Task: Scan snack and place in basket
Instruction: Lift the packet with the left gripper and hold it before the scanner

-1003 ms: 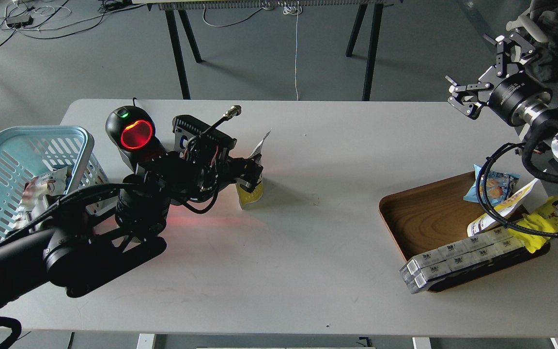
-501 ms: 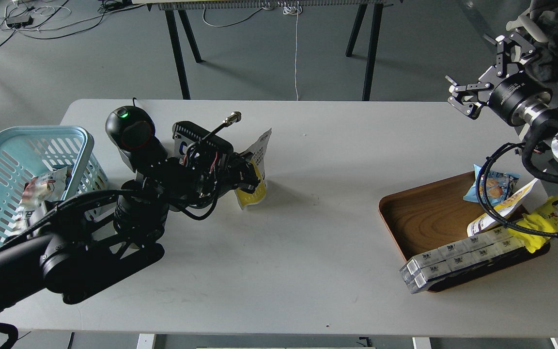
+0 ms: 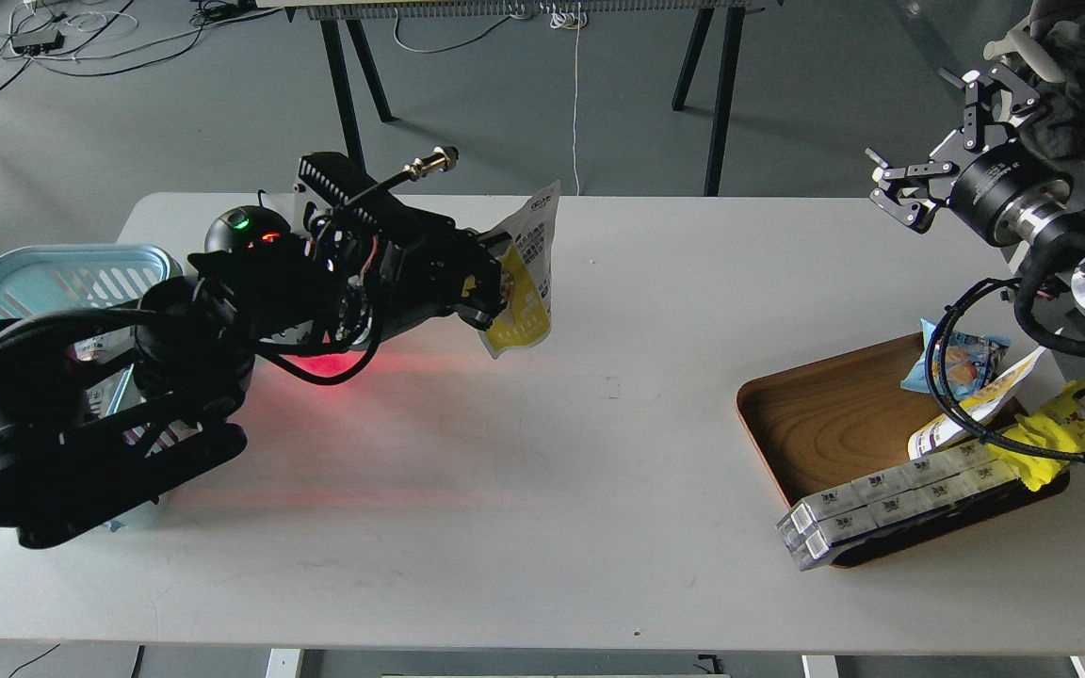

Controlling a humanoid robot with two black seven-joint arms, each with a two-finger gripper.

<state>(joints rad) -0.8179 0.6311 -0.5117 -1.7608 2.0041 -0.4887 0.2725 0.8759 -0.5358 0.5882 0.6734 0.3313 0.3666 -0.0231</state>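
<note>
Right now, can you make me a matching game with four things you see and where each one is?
Things:
1. snack
2. basket
3. wooden tray
4. right gripper

Places:
A. on the table's right side, holding packets
B. in the air at the far right, jaws open and empty
C. held in the left gripper, above the table
D. at the table's left end, partly behind the left arm

Pairs: 1-C, 2-D, 3-A, 4-B

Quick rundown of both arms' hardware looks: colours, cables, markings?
Both arms are black. The left gripper sits behind an exposed electronics block with red and black wires, a ribbed black plate and a brass-tipped rod. The right gripper has slim skeletal black linkage fingers on a black cylinder with small white lettering, then a silver collar; black cables loop alongside.
</note>
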